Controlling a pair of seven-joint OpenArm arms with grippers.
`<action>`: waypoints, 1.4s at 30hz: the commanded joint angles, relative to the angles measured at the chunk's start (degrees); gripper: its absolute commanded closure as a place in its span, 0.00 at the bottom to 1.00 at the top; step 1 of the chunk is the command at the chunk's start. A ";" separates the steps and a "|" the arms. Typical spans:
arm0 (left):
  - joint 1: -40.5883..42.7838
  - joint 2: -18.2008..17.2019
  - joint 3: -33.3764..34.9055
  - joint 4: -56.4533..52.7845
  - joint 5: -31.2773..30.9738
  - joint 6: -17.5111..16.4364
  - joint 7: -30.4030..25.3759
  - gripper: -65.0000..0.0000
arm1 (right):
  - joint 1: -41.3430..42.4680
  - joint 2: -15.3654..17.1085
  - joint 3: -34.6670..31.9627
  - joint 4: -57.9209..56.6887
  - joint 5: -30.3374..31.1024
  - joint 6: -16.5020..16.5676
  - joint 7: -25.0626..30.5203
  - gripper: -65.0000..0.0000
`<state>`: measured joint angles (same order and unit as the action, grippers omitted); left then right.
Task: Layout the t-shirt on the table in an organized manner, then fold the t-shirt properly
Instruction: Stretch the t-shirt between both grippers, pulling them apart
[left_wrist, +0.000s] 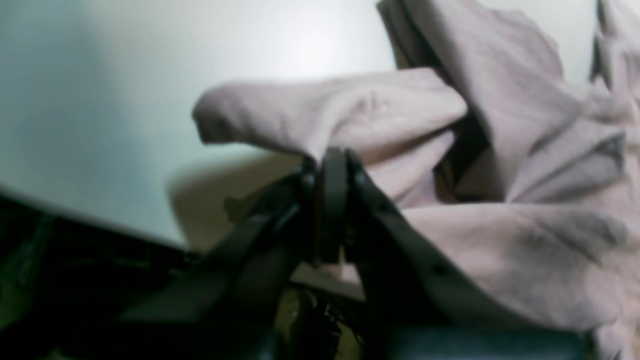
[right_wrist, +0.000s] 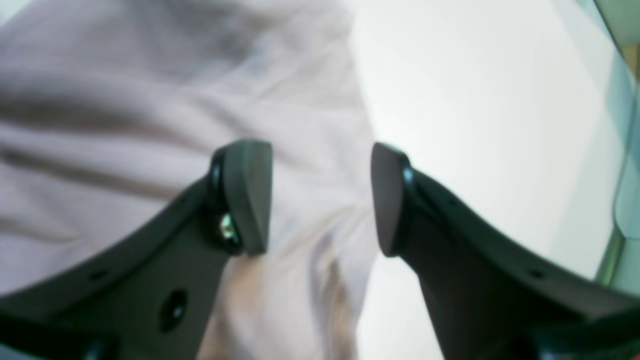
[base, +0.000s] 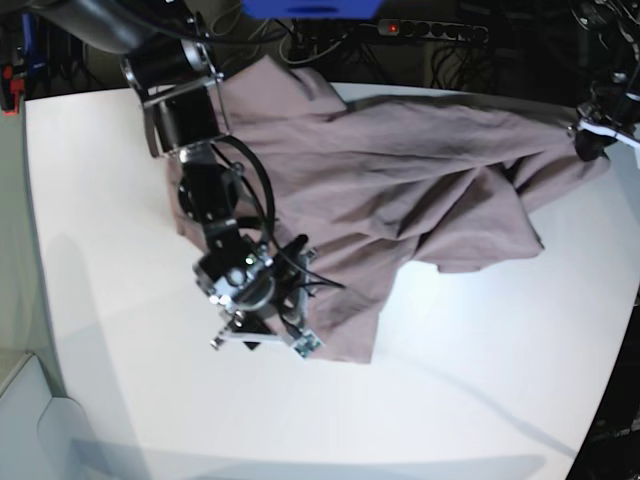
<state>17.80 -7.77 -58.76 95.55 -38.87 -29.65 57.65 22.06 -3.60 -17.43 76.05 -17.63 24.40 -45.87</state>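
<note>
- Right gripper (right_wrist: 320, 200) hangs with its jaws spread wide and nothing between them, low over the near hem of the t-shirt (base: 400, 190), on the base view's left-centre.
- Left gripper (left_wrist: 332, 200) is clamped tight on a fold of the same cloth; in the base view that arm sits at the desk's far right edge, where a corner of the shirt is drawn up.
- Cloth reads as light, soft and limp: it sags, bunches into deep wrinkles and will not hold any shape, so it should drag and stretch rather than slide as one piece.
- Best holds, I judge, are hems and corners, pinched through one layer; a grab into the bunched middle would likely catch several layers.
- Shirt lies crumpled across the far half of the desk (base: 480, 380), from the far left corner area to the right edge.
- Room: the near half of the desk is bare white surface, good for spreading; the right edge is close to the held corner, so cloth could slip off there.
</note>
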 joint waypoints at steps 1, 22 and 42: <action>0.09 -1.33 -0.97 0.85 -0.91 -0.11 -0.90 1.00 | 2.33 -0.84 -0.02 -1.11 -0.09 -0.01 0.81 0.50; 1.14 -1.59 -4.23 0.85 -1.00 -0.11 -0.90 1.00 | 12.79 -4.62 4.82 -30.73 0.00 -5.63 18.39 0.50; 0.88 -1.59 -4.23 0.85 -1.00 -0.11 -0.90 1.00 | 10.95 -0.32 6.40 -33.19 0.00 -6.07 16.28 1.00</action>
<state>18.65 -8.40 -62.59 95.50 -38.89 -29.65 58.04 31.86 -4.58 -11.31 42.61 -16.08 18.79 -26.85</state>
